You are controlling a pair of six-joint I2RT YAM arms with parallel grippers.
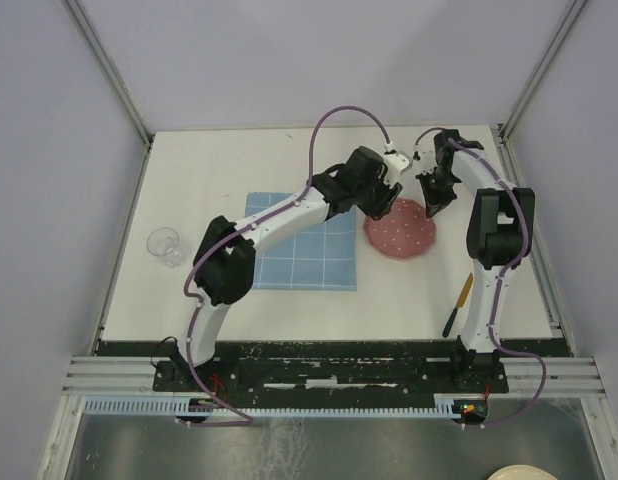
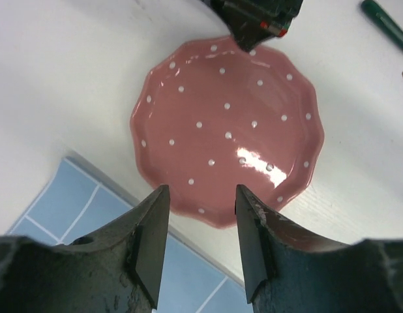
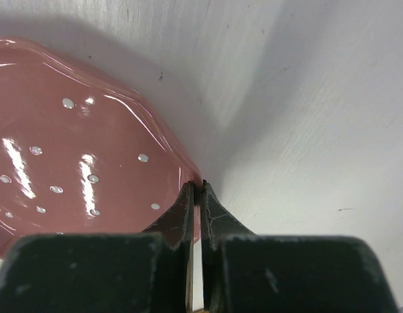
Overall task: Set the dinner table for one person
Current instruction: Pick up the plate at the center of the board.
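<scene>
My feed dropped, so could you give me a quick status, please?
Left fingers open over pink plate. Right fingers shut on its rim. Plate on dinner table, beside blue placemat. Left arm over placemat.

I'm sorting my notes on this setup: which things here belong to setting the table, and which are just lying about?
Belongs to the job:
- dinner table
- blue placemat
- pink dotted plate, pinched at its rim by the right gripper
- clear glass
- yellow-handled utensil
- green-handled item

Lying about:
- pale round object, off the table

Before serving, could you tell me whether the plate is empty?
Empty: the plate shows only its white dots and glare in both wrist views.
</scene>
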